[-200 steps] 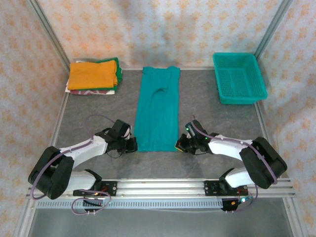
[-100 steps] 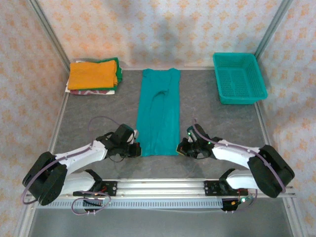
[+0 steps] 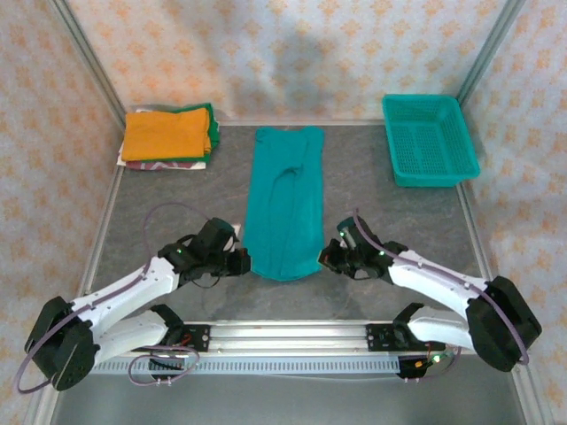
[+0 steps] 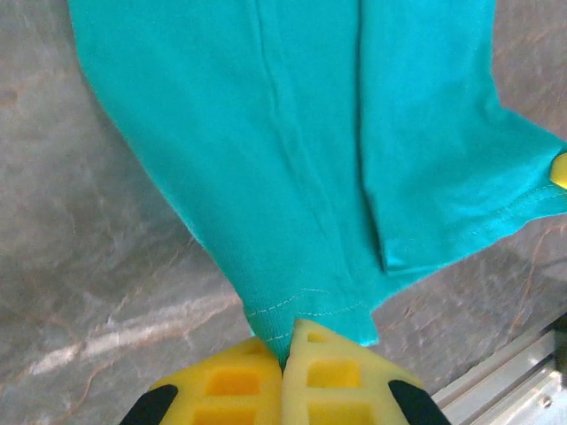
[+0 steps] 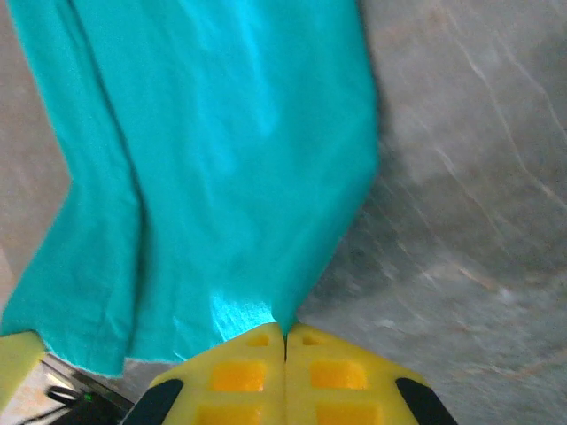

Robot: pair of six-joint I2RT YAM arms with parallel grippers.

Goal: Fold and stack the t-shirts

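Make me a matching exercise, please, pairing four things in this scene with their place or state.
Column 1
1. teal t-shirt
2. orange t-shirt
3. mesh basket
4. left gripper

Column 2
A. far right corner of the table
B. shut on a near hem corner
C. laid lengthwise down the middle
D. on top of the folded stack, far left

Pairs: 1-C, 2-D, 3-A, 4-B
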